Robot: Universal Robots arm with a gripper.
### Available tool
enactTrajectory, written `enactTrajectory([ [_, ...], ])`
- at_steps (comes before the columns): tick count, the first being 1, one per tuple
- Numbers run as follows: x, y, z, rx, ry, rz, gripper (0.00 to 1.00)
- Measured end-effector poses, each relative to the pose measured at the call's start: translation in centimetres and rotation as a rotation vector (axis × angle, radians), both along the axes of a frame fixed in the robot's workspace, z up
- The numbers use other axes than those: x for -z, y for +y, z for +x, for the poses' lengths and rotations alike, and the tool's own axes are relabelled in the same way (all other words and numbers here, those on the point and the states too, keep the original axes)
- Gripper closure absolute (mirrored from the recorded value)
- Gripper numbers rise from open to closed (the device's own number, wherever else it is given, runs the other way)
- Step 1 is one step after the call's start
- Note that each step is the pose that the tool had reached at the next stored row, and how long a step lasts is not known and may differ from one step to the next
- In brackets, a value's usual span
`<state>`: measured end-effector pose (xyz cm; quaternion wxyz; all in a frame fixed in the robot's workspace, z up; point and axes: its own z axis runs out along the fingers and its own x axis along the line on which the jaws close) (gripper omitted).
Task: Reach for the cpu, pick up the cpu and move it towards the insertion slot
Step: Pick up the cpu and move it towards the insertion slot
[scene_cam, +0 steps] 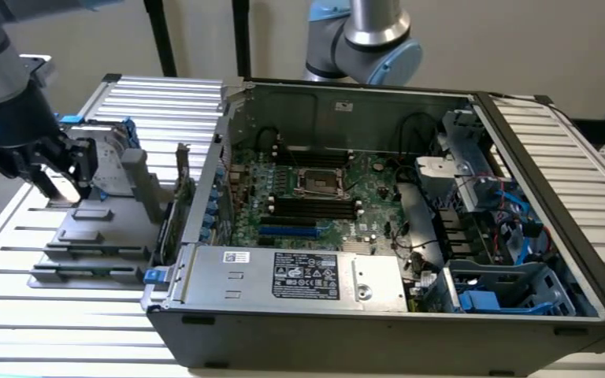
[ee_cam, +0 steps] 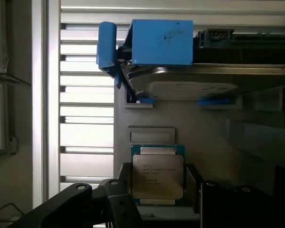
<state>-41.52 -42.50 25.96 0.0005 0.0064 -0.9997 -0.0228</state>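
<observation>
The cpu [ee_cam: 157, 175], a flat silvery square chip with a green rim, is held above the grey fixture [ee_cam: 204, 133] between my fingers. My gripper [ee_cam: 157, 190] has one black finger against each side of the chip, and no gap shows. In the exterior view the gripper [scene_cam: 61, 185] is above the fixture at the exterior view's left, outside the computer case. The insertion slot [scene_cam: 321, 181], a square metal-framed socket with a dark centre, sits on the green board inside the open case, well to the exterior view's right of the gripper.
A silver hard drive in a blue frame [ee_cam: 161, 42] stands upright on the fixture just beyond the chip. The case wall [scene_cam: 202, 197] rises between the fixture and the board. Long black memory slots [scene_cam: 313, 209] and cables surround the socket. A second arm [scene_cam: 371, 39] stands behind the case.
</observation>
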Motion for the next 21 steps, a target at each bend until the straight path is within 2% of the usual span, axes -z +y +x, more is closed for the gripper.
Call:
enactTrajectory([
  [6,-2.71,-0.01,0.6,-0.021,0.0001,0.0008,0.46],
  [12,-5.45,-0.03,1.7,-0.045,0.0004,0.0069,0.46],
  [16,-7.27,-0.03,3.2,-0.050,0.0030,0.0116,0.46],
  [21,-9.49,-0.03,5.4,-0.051,0.0109,0.0124,0.46],
])
